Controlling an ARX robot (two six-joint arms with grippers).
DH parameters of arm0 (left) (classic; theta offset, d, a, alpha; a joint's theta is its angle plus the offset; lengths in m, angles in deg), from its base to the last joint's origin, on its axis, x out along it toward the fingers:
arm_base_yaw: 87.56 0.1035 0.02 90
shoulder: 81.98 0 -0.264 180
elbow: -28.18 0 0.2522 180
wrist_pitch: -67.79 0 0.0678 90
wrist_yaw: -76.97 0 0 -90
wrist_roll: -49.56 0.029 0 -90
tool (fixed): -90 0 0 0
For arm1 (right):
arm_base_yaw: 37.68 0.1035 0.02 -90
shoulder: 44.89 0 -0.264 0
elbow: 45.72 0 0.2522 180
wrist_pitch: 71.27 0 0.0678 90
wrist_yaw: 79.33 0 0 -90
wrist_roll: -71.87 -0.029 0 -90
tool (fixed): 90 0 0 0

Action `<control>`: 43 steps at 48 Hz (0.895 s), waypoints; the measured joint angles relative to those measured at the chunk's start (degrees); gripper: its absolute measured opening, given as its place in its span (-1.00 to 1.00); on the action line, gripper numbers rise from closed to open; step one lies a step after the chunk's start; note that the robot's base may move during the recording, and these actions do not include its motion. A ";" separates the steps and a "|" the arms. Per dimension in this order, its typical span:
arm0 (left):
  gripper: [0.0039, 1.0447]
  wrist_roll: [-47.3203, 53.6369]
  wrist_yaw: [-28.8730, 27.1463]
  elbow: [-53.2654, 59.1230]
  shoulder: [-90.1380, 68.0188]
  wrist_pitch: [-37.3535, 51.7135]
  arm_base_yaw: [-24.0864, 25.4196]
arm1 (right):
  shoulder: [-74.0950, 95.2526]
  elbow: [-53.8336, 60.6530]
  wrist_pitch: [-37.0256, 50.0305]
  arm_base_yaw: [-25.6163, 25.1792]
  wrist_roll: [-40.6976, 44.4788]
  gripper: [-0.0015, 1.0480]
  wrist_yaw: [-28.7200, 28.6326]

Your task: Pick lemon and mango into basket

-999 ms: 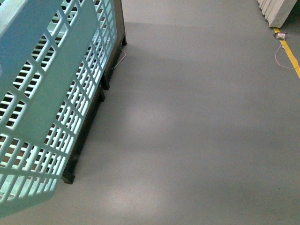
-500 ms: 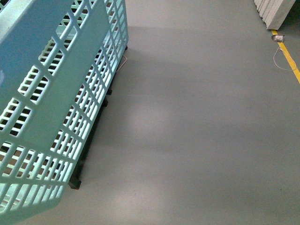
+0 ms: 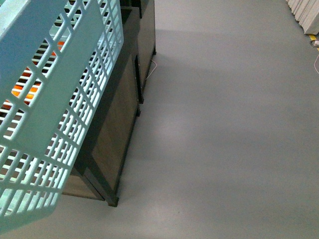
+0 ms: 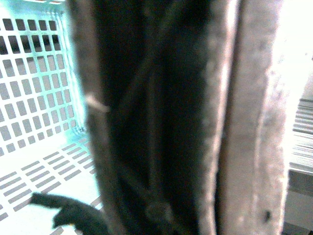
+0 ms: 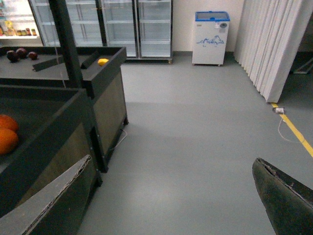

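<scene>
Right jaws are hanging spread, left jaws I cannot tell; I'm expecting the fruit [image 5: 102,61] smooth, slippery, gripping its middle.

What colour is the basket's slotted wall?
The basket is light mint-blue, with a grid of rectangular slots. It shows best in the front view.

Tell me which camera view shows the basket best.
The front view: the basket fills the left side, its slotted outer wall sharp. The left wrist view shows only some inner wall and floor beside a dark, blurred shape. The right wrist view shows none of it.
</scene>
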 joint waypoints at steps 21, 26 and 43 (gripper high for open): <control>-0.74 -0.02 0.04 0.00 0.00 -0.02 0.00 | -0.02 0.00 -0.04 0.00 0.00 0.83 -0.15; -0.74 -0.04 0.04 0.00 0.00 -0.02 0.00 | -0.07 0.00 -0.02 0.00 0.02 0.83 -0.04; -0.74 -0.04 0.09 0.00 0.00 0.00 0.00 | -0.04 0.00 -0.04 -0.02 0.00 0.83 -0.04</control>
